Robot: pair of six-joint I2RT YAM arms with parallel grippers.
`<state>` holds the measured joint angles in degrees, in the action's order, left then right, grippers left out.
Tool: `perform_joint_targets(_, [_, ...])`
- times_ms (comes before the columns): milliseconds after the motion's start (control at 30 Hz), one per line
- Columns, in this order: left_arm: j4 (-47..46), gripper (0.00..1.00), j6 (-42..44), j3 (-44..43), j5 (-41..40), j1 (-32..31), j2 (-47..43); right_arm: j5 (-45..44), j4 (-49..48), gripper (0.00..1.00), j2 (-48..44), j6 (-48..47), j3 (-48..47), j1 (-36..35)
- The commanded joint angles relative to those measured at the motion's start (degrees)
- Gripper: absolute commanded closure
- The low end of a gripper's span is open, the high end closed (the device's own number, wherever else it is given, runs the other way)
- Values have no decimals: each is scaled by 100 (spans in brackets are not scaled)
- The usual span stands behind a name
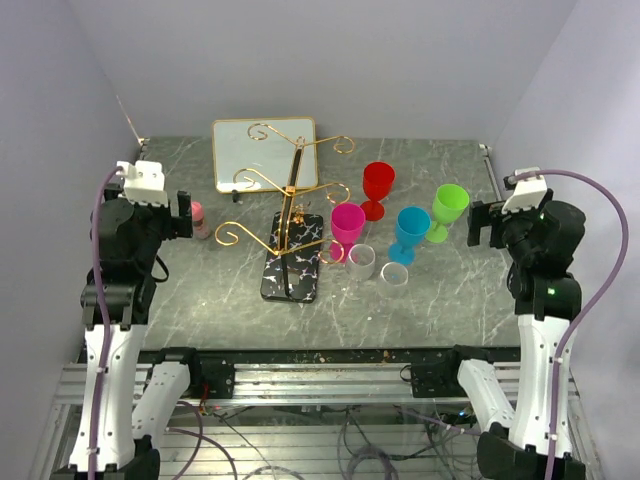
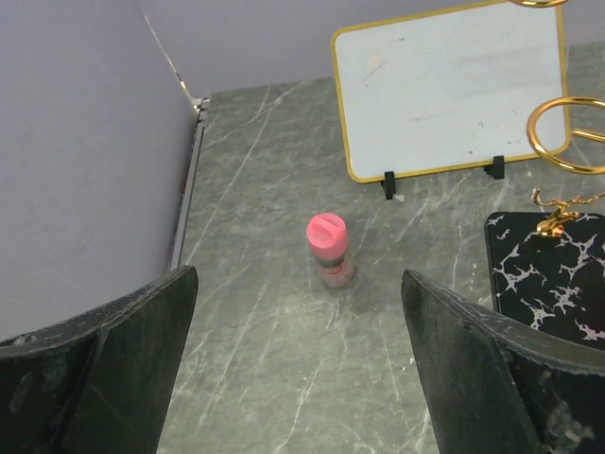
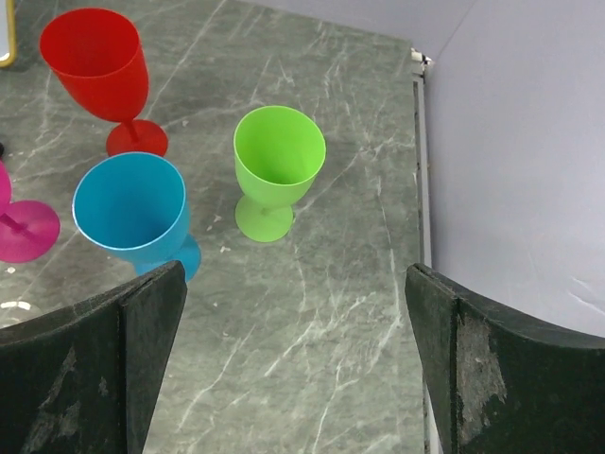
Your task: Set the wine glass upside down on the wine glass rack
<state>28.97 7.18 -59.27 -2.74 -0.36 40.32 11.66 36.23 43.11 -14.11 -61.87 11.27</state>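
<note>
The wine glass rack [image 1: 290,215] is a gold post with scroll arms on a black veined base [image 1: 293,268], at the table's middle. Its base [image 2: 548,279] and one scroll [image 2: 564,133] show in the left wrist view. Several plastic wine glasses stand upright to its right: pink [image 1: 347,226], red [image 1: 378,186], blue [image 1: 411,231] and green [image 1: 449,208]. The right wrist view shows the green [image 3: 276,166], blue [image 3: 130,206] and red [image 3: 95,66] ones. My left gripper [image 1: 185,215] [image 2: 298,359] is open and empty, left of the rack. My right gripper [image 1: 480,225] [image 3: 295,359] is open and empty, right of the green glass.
A white gold-rimmed tray [image 1: 265,152] [image 2: 444,90] stands behind the rack. A small pink-capped bottle [image 1: 198,218] [image 2: 329,248] stands ahead of my left gripper. Two clear cups [image 1: 361,262] [image 1: 395,275] sit in front of the pink and blue glasses. Walls close in on both sides.
</note>
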Motion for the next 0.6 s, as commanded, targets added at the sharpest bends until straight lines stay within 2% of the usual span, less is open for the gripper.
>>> perform_joint_targets(0, [-196,1,89,-311,105,150,261,-218,-306,0,157,74,-128,-147])
perform_joint_targets(567, [76,1,215,-1186,1226,249,1186,-402,-526,0,514,-41,-364,-358])
